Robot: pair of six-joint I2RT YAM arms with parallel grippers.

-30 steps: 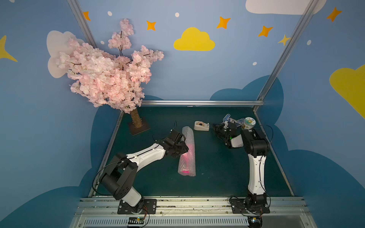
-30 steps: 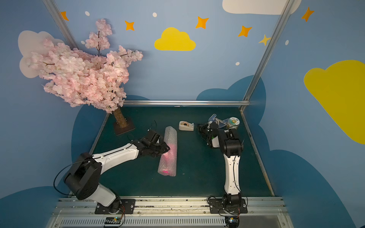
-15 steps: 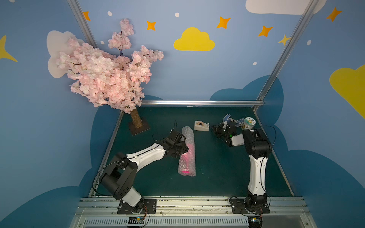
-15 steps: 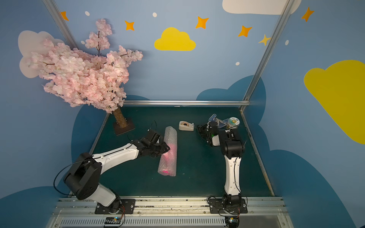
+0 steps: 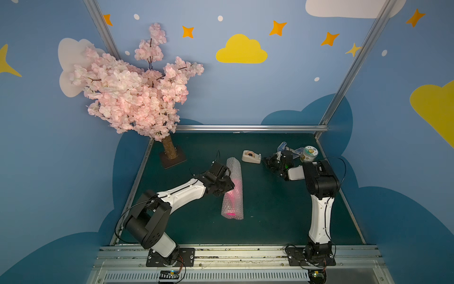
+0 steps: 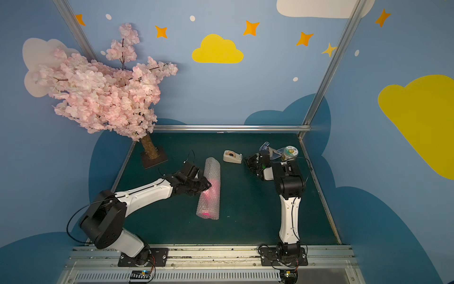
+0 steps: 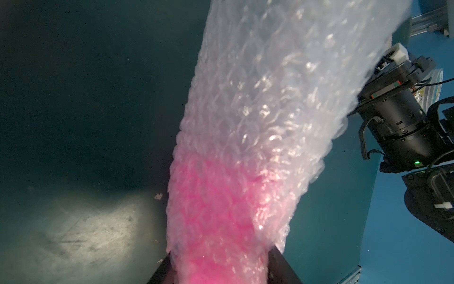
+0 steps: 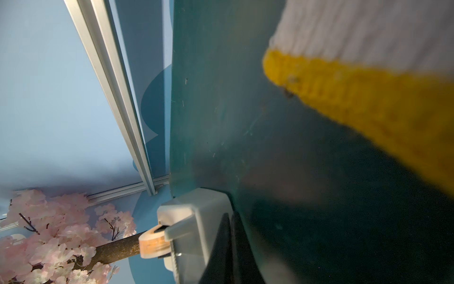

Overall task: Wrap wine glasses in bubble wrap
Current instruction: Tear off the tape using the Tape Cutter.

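Plainly, in both top views the bubble wrap [image 5: 234, 169] lies on the green table [image 5: 270, 209] as a closed roll running front to back. The goblet [image 5: 232, 194] is inside it. It shows only as a pink glow through the near half and a pink patch at the near end, and its stem and foot cannot be made out. The left gripper [image 5: 229, 184] meets the roll from the side at mid-length, its tips hidden against the wrap. The right gripper [image 5: 267, 162] sits just beside the beige tape dispenser [image 5: 251, 156], too small and dark here to judge. Near that arm, a round tub [image 5: 309, 153] carries a pale label with a round printed mark, its writing too small to read. A blossom tree [image 5: 137, 98] stands at the back.

In the left wrist view, two black fingers [image 7: 282, 270], cut off by the frame edge, press into the roll from either side. The claw is clamped on the wrapped goblet, and pink fills the wrap nearest them.

In the right wrist view, the dark fingers [image 8: 219, 255] lie together with only a thin seam between them. Whether they pinch anything cannot be told. The dispenser sits just past their tips. A blurred piece of white knitted fabric [image 8: 368, 98] with a yellow band is cut off at the frame, and what it belongs to is unclear.
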